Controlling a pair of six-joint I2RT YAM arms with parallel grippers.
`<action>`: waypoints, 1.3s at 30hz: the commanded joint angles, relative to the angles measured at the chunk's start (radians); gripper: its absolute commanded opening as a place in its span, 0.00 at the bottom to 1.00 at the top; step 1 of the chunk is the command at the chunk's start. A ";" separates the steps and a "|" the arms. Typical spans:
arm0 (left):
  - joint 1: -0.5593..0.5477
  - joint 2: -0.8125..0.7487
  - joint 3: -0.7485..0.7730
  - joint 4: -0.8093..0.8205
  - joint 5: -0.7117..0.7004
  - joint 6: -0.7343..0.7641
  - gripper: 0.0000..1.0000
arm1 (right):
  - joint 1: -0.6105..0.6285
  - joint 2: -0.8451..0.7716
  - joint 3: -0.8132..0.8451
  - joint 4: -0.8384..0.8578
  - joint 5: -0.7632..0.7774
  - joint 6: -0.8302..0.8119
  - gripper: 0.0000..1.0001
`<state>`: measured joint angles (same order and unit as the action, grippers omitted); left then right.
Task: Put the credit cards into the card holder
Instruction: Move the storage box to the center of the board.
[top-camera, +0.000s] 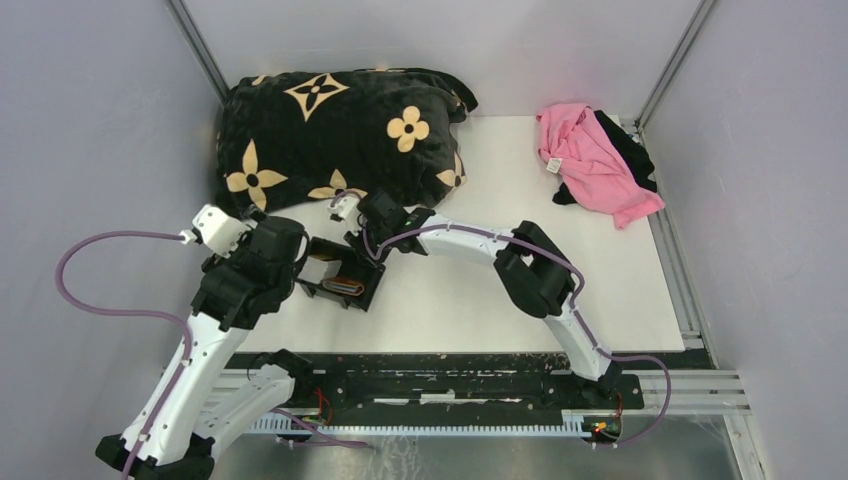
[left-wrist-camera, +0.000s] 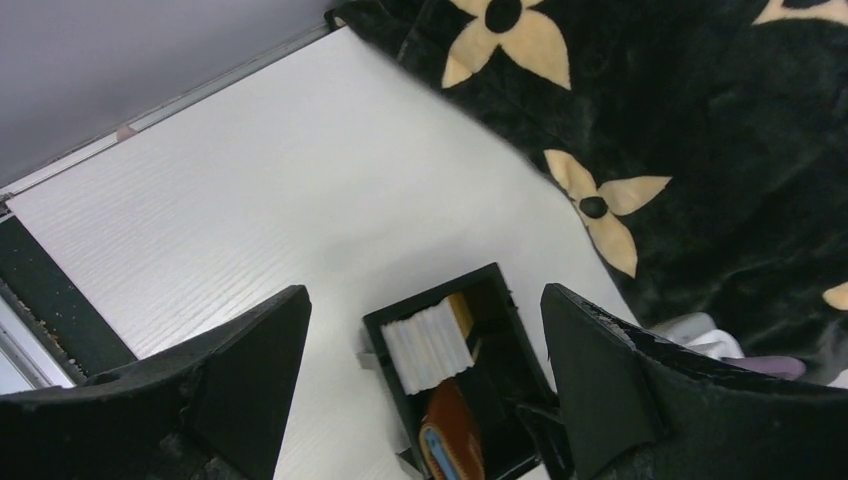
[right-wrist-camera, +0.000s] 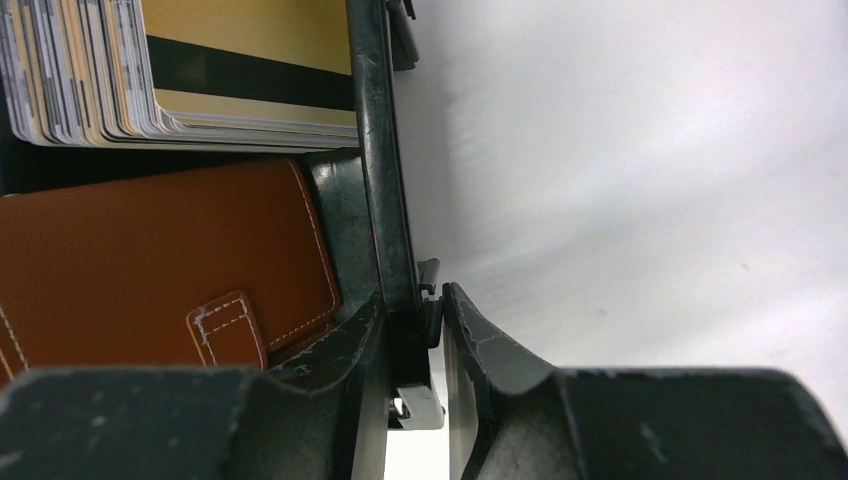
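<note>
Clamping tray rim (right-wrist-camera: 375, 180), jaws; table (right-wrist-camera: 650, 200) beyond

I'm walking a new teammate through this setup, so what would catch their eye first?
A black blanket with tan flowers fills the far left corner of the table, with a pink cloth at the far right. In front of the blanket, the right gripper pinches one wall of a black tray holding the credit cards and the brown card holder, while the left gripper hangs open above it.
</note>
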<state>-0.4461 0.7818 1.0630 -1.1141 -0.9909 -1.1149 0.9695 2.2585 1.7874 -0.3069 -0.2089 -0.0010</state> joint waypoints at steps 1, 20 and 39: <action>0.004 0.021 -0.041 0.093 -0.012 0.054 0.92 | -0.046 -0.078 -0.031 0.017 0.031 0.013 0.28; 0.003 0.065 -0.161 0.268 0.035 0.196 0.92 | -0.163 -0.099 -0.032 -0.030 0.091 0.002 0.41; 0.028 0.123 -0.188 0.336 0.106 0.175 0.92 | -0.141 -0.310 -0.055 -0.113 0.053 -0.038 0.64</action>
<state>-0.4229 0.8909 0.8822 -0.8322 -0.8875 -0.9527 0.8108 2.0720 1.7515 -0.4309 -0.1307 -0.0166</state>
